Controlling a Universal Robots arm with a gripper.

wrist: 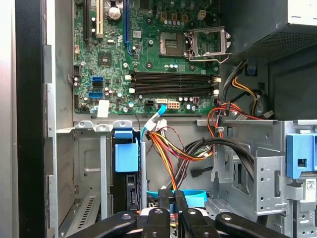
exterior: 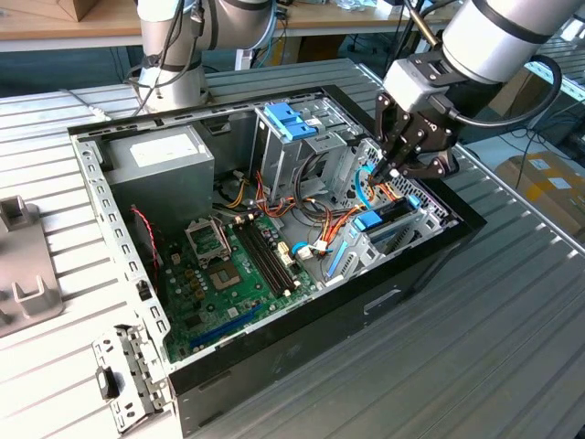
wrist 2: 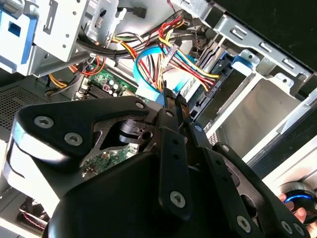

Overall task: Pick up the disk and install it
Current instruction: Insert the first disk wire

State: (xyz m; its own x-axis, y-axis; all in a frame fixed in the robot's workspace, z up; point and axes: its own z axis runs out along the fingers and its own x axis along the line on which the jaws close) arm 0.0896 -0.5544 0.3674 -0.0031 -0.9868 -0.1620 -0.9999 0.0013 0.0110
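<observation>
Exterior view: the gripper (exterior: pixel 391 172) is hovering over the drive cage at the 3 o'clock end of the open computer case (exterior: pixel 302 338), which is lying on the slatted bench (exterior: pixel 512 347). In both wrist views the jaws are showing almost closed, most likely on something thin between them. The disk (exterior: pixel 379 219) is standing on edge in a cage slot, at about 7 o'clock from the jaws on the exterior view's clock face and just beneath them, not touching. Its long axis is running down into the slot, judged from the first wrist view, where the blue tab and dark body of the disk (wrist: pixel 127 163) are lining up with the upright cage rails. It appears to be sitting in the bay already; whether it is fully home cannot be told. A blue data cable (exterior: pixel 364 187) is looping right beside the jaws, and a bundle of coloured power wires (exterior: pixel 329 224) is crowding the cage at 9 o'clock of the disk, the likeliest snags. Further off, the motherboard (exterior: pixel 233 265) is lying at 8 o'clock, the paler blue bracket (exterior: pixel 291 121) at 10 o'clock and the grey power-supply box (exterior: pixel 160 160) at 9 o'clock, all well apart from the jaws.
</observation>
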